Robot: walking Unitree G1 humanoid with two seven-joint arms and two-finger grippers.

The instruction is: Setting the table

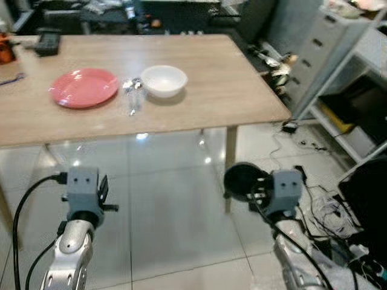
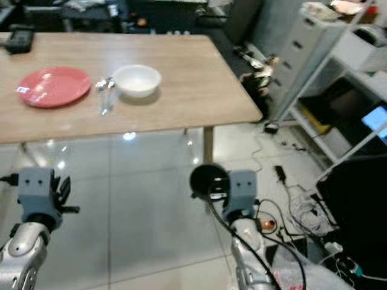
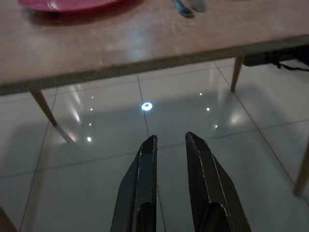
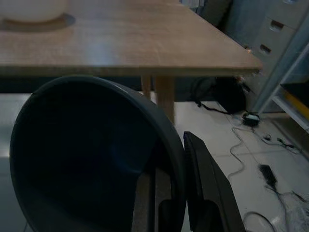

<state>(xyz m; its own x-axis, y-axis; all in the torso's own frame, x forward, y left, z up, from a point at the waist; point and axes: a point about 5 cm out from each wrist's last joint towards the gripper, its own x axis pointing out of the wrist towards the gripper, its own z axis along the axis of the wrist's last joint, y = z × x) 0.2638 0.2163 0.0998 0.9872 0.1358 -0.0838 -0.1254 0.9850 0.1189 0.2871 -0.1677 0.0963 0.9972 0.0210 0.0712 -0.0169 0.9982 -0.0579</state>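
Right pincer [image 4: 169, 193] clamps the rim of a dark cup [image 4: 91, 154], held below and short of the tabletop [image 1: 230, 90]; rigid, light, likely slippery, best gripped at the rim; left pincer [image 3: 171, 145] slightly parted, empty.

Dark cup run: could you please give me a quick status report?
Right gripper shut on dark cup, below table edge. Left gripper open, idle. Pink plate, white bowl set. Path clear.
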